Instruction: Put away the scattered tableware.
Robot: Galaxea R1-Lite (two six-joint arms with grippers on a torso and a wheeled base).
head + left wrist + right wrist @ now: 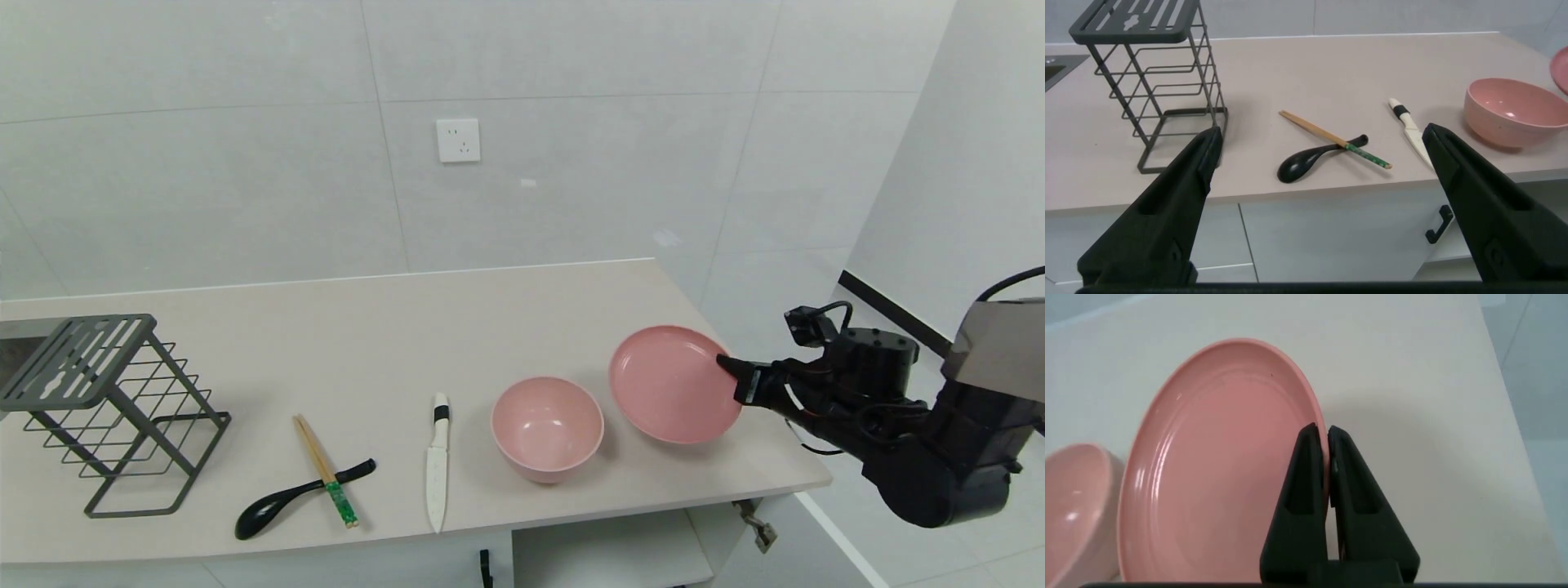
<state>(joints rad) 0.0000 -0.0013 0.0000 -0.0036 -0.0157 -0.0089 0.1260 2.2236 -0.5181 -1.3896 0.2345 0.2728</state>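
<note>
Right pincer [729, 367] clamped on the rim of the pink plate [665, 384]; plate tilted, lower right of head frame, just beside the bowl [547, 425]. Left pincer [1323, 135] wide open, holding nothing. Knife [438, 461], spoon [286, 496], chopsticks [322, 465] lower centre; rack [106, 408] lower left.
</note>
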